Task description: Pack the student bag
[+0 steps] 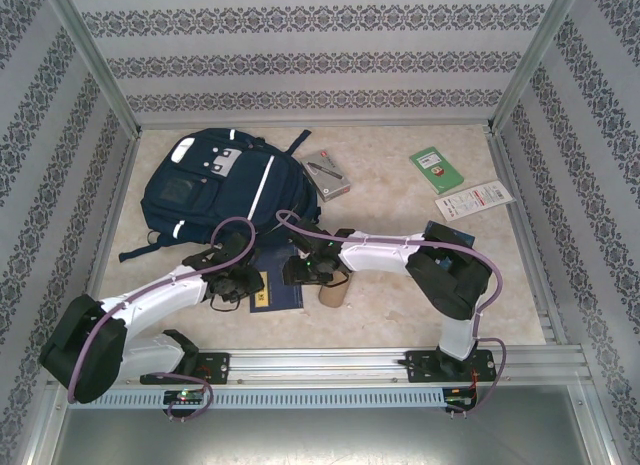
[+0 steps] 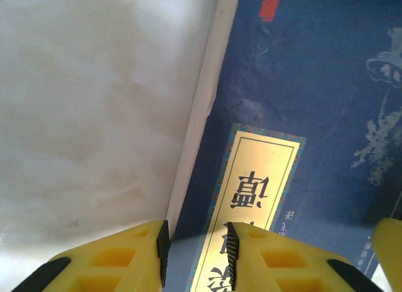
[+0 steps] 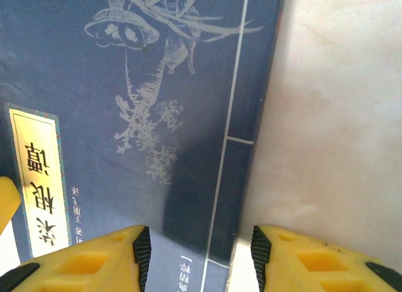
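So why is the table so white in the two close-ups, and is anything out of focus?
Left wrist: the table is overexposed to a pale wash, the book is readable, and the yellow fingers look slightly soft. Right wrist: the table glares too, and a dark shadow band crosses the book. Top external: even light, soft shadows, no glare.

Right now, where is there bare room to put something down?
Bare beige tabletop lies between the flat grey box and the green booklet, and near the front right corner. It is crowded around the dark blue book, brown cylinder and navy fabric backpack.
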{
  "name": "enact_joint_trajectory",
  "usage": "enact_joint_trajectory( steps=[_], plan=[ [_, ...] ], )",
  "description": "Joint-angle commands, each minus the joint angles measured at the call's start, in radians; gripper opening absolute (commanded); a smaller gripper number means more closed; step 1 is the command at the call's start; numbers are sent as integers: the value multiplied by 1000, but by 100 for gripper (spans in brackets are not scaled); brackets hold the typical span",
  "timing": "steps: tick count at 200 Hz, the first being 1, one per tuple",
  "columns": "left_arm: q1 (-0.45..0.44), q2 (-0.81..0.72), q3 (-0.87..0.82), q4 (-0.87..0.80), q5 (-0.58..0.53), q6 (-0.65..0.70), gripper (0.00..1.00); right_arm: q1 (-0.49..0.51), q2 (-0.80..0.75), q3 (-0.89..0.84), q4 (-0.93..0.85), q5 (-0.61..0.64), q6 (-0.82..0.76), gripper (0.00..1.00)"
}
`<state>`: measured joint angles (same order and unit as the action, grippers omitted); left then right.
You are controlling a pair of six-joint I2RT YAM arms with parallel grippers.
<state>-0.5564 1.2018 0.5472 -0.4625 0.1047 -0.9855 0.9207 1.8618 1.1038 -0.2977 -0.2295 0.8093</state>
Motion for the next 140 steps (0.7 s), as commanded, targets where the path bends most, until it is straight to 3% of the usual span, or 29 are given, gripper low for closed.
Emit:
enact_joint_trajectory(
  steps=[1, 78, 140],
  plan=[
    [-8, 6, 3, 14, 18, 24, 33, 3, 22, -11, -14, -29, -17, 48],
    [-10, 56, -74, 90, 67, -13, 26, 0, 15, -8, 160, -221, 8, 47],
    [-10, 63, -50, 70, 75, 10, 26, -47, -92, -137, 455, -385, 143, 34]
  ],
)
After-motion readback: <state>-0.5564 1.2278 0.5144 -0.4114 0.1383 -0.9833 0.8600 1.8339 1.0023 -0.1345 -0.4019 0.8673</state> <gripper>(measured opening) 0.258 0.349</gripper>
